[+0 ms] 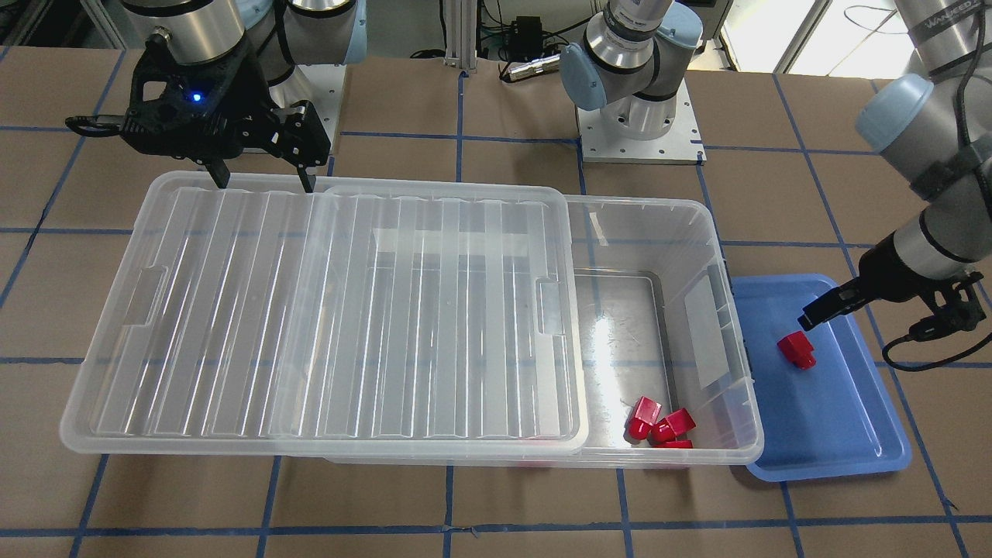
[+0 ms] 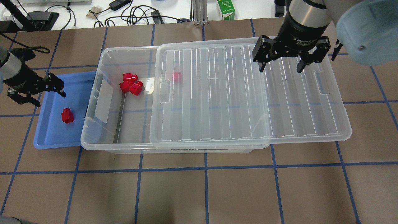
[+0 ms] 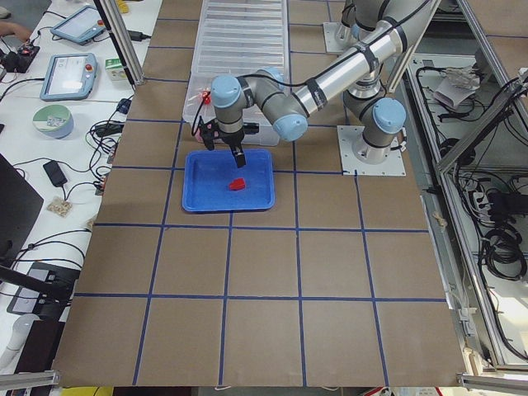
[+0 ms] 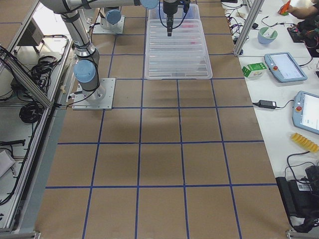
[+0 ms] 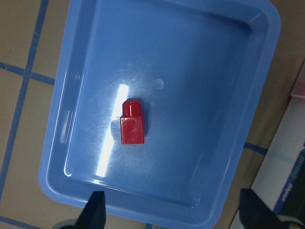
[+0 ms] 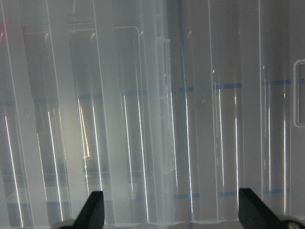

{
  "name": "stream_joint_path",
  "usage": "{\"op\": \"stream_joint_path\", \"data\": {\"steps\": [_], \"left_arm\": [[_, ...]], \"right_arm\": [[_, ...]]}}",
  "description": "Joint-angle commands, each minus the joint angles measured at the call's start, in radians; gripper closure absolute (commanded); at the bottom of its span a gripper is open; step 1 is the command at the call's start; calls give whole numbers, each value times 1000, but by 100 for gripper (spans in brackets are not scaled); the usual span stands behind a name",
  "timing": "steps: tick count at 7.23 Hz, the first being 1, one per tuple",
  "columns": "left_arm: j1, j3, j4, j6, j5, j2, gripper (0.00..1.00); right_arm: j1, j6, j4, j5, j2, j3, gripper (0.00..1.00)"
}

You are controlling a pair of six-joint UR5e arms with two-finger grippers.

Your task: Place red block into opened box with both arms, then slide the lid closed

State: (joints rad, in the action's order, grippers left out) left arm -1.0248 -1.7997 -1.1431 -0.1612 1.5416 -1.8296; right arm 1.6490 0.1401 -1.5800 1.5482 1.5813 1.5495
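My left gripper (image 2: 49, 98) hovers open and empty near the red block (image 2: 67, 115) in the tray (image 2: 49, 137) (next, I think: descend, grasp); my right gripper (image 2: 281, 69) hangs open over the lid (image 2: 248, 93).

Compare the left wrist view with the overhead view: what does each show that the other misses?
Left wrist only: a glare streak on the blue tray beside the red block. Overhead only: the whole box, the lid covering part of it, red blocks inside, the right gripper open over the lid. Both: the block lying in the tray, left gripper open.
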Motion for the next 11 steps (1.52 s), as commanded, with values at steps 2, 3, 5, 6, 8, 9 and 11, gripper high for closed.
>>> {"op": "stream_joint_path", "data": {"steps": [2,3,5,6,8,9,11], "left_arm": [[28,-47,110,-4,-8,-132,0],[31,-49,124,-12,-9,-157,0],[31,-49,125,-12,0,-174,17],[31,-49,123,-17,0,-174,53],[28,-46,118,-41,0,-163,96],[23,-35,115,-40,0,-146,99],[-16,70,-78,-29,31,-76,99]], "right_arm": [[0,-2,2,1,0,0,0],[-1,-5,2,3,-1,0,0],[0,-7,2,1,-1,1,0],[0,-7,2,0,-1,1,0],[0,-7,2,0,0,1,0],[0,-7,2,-2,-1,1,0],[-1,-8,2,0,-1,1,0]]}}
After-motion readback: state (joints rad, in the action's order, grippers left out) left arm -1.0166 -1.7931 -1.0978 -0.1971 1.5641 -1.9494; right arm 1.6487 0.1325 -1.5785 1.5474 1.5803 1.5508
